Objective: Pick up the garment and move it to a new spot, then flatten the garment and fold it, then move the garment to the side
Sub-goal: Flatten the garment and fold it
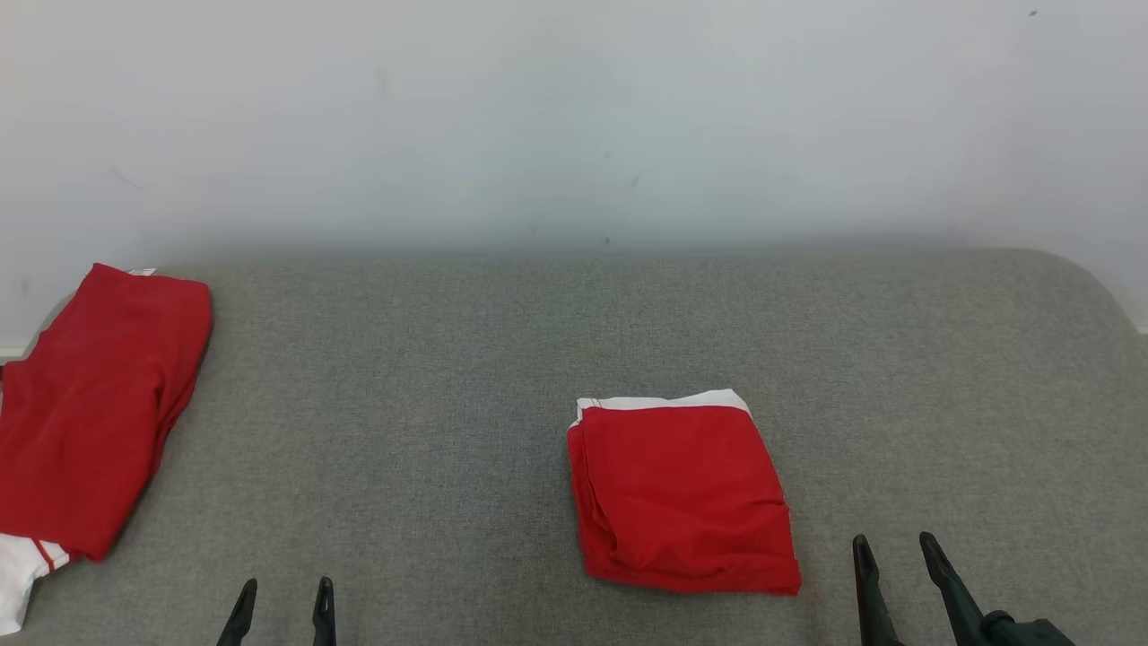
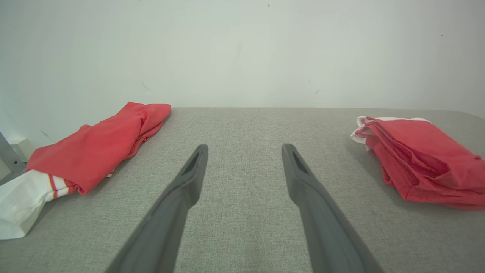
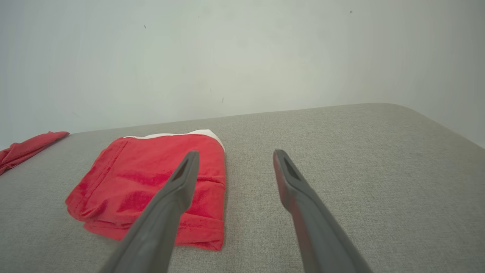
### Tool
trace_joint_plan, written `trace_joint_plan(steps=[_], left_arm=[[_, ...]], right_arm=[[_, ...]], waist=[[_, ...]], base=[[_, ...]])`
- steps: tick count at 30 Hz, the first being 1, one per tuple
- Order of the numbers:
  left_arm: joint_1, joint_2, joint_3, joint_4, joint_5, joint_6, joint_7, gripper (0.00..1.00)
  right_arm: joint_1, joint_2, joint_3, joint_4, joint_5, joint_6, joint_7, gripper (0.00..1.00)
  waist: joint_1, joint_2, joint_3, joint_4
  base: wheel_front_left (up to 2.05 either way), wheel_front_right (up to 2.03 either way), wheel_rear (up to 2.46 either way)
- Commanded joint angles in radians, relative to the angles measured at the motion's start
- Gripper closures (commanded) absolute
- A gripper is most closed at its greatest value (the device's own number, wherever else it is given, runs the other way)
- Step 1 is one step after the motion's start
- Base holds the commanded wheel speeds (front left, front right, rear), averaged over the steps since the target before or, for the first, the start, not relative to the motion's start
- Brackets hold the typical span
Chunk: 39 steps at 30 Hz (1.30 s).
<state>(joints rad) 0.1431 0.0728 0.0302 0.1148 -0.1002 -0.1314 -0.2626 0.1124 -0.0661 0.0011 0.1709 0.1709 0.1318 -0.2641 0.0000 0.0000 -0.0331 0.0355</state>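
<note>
Now my left gripper (image 1: 287,583) and right gripper (image 1: 893,538) both hang wide and empty, since the folded garment (image 1: 682,493) lies between them on the surface (image 1: 430,359), ready, I judge, for moving aside.

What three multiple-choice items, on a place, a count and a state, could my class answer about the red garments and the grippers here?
1. Where on the grey surface does the square-folded garment lie? A) at the far right corner B) hanging off the front edge C) right of the middle, nearer the right gripper.
2. How many red garments lie on the surface? A) one B) two C) four.
3. How do the grippers stand? A) both open and empty B) both shut C) one shut on cloth.
Key: C, it lies just left of the right gripper in the head view; B, a second garment lies at the far left; A, the left gripper and the right show spread fingers, nothing between.
</note>
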Motion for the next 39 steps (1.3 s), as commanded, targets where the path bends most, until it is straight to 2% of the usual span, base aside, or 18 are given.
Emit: trace_joint_plan(steps=[1, 39], left_arm=[[0.006, 0.000, 0.000, 0.002, -0.005, 0.002, -0.003, 0.00], [0.009, 0.000, -0.002, 0.003, -0.005, 0.002, -0.003, 0.00]], right_arm=[[0.003, 0.001, -0.001, 0.002, -0.007, -0.001, 0.000, 0.00], [0.004, 0.005, -0.002, 0.009, -0.009, -0.001, 0.000, 0.00]], waist=[[0.0000, 0.0000, 0.000, 0.000], [0.0000, 0.0000, 0.011, 0.005]], base=[[0.00, 0.00, 0.00], [0.00, 0.00, 0.00]])
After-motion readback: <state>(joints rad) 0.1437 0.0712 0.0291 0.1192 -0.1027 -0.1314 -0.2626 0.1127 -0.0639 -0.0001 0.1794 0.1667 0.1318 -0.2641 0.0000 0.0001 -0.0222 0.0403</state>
